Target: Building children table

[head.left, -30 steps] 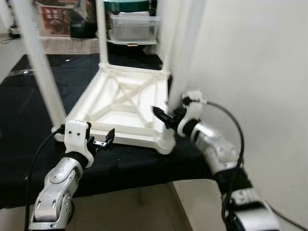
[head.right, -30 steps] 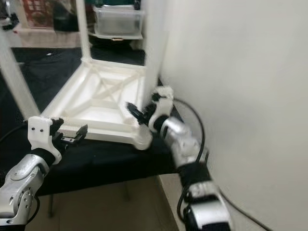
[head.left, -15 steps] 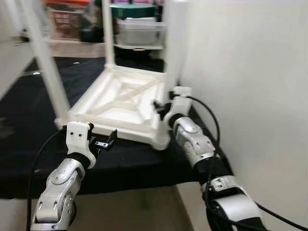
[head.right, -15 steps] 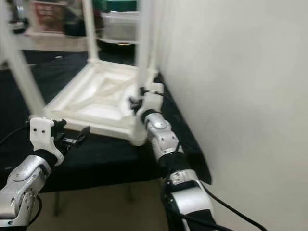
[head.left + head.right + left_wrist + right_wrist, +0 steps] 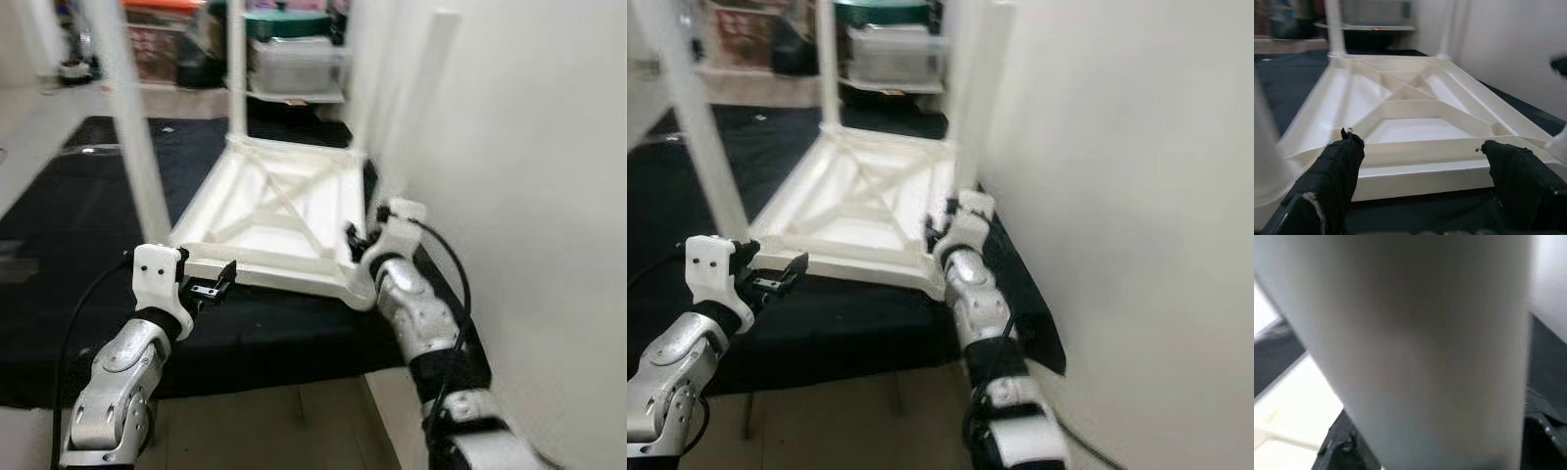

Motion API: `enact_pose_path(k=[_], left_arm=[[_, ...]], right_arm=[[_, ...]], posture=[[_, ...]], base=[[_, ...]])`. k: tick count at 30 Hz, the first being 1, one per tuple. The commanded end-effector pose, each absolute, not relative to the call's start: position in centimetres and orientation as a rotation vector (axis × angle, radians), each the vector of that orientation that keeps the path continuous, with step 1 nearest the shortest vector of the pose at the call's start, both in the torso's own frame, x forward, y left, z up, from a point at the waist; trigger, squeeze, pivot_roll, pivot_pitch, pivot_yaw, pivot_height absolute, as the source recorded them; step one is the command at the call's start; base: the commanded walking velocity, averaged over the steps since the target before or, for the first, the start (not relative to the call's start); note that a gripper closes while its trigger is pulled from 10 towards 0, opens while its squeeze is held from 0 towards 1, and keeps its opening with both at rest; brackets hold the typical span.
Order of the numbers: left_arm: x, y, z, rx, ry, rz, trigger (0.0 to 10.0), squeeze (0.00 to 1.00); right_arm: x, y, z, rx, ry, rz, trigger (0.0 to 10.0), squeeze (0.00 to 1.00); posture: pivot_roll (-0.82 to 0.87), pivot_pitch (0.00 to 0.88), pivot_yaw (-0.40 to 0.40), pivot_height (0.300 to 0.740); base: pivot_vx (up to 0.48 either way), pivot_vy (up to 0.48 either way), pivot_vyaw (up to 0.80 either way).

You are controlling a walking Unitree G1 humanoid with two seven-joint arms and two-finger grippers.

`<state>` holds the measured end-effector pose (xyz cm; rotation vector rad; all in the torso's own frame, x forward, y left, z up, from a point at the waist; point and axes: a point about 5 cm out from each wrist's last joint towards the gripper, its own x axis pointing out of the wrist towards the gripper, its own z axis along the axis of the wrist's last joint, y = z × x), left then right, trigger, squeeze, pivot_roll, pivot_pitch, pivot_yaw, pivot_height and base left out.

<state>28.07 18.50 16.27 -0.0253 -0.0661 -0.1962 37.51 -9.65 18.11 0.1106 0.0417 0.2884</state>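
The white children's table (image 5: pixel 265 269) lies upside down on a black-covered surface, its legs pointing up. My left gripper (image 5: pixel 220 284) hovers open just in front of the table top's near edge; in the left wrist view its two black fingers (image 5: pixel 1339 161) frame that edge without touching it. My right gripper (image 5: pixel 355 240) sits at the near right corner, at the base of the near right leg (image 5: pixel 980 108). In the right wrist view that leg (image 5: pixel 1425 357) stands very close between the spread fingers (image 5: pixel 1337 445). I cannot see contact with it.
A white wall (image 5: pixel 529 196) rises close on the right, right behind the leg. The black cloth (image 5: pixel 78 215) stretches out to the left. Shelves with a clear plastic bin (image 5: pixel 294 64) stand at the back. Bare floor (image 5: pixel 274 421) lies below the near edge.
The camera has shifted. My right gripper has shifted and turned a little at the near right leg, which now stands between its fingers. The left gripper holds its place.
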Motion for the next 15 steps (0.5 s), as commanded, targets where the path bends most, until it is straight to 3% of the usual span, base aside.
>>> enact_pose_path(k=[1,4,8,9,10,11,13,15], left_arm=[[28.1,18.7,16.0,-0.019,-0.044,-0.198,10.0,0.0],[28.2,18.8,15.9,-0.018,-0.043,-0.197,10.0,0.0],[28.3,18.8,15.9,-0.017,-0.044,-0.194,10.0,0.0],[28.2,18.8,15.9,-0.017,-0.046,-0.191,10.0,0.0],[28.2,18.8,15.9,-0.017,-0.046,-0.191,10.0,0.0],[28.2,18.8,15.9,-0.018,-0.048,-0.188,10.0,0.0],[28.2,18.8,15.9,-0.018,-0.048,-0.188,10.0,0.0],[28.1,18.8,15.9,-0.018,-0.05,-0.183,10.0,0.0]], right_arm=[[37.3,-7.7,19.8,0.133,-0.032,0.489,10.0,0.0],[35.6,-6.9,20.8,0.06,-0.109,0.864,10.0,0.0],[34.8,-6.8,20.5,0.054,-0.079,1.027,10.0,0.0],[34.5,-6.2,18.6,0.026,-0.026,1.05,3.7,0.0],[34.5,-6.2,18.6,0.026,-0.026,1.05,3.7,0.0],[34.3,-5.6,17.0,0.002,0.022,1.047,0.0,0.0],[34.3,-5.6,17.0,0.002,0.022,1.047,0.0,0.0],[36.2,-6.0,13.8,-0.08,0.166,0.669,0.0,0.0]], posture=[[0.09,0.0,-0.099,0.74],[0.1,0.0,-0.104,0.74],[0.1,0.0,-0.106,0.74],[0.12,0.0,-0.128,0.74],[0.12,0.0,-0.128,0.74],[0.13,0.0,-0.128,0.74],[0.13,0.0,-0.128,0.74],[0.13,0.0,-0.126,0.74]], base=[[0.0,0.0,0.0],[0.0,0.0,0.0],[0.0,0.0,0.0],[0.0,0.0,0.0],[0.0,0.0,0.0],[0.0,0.0,0.0],[0.0,0.0,0.0],[0.0,0.0,0.0]])
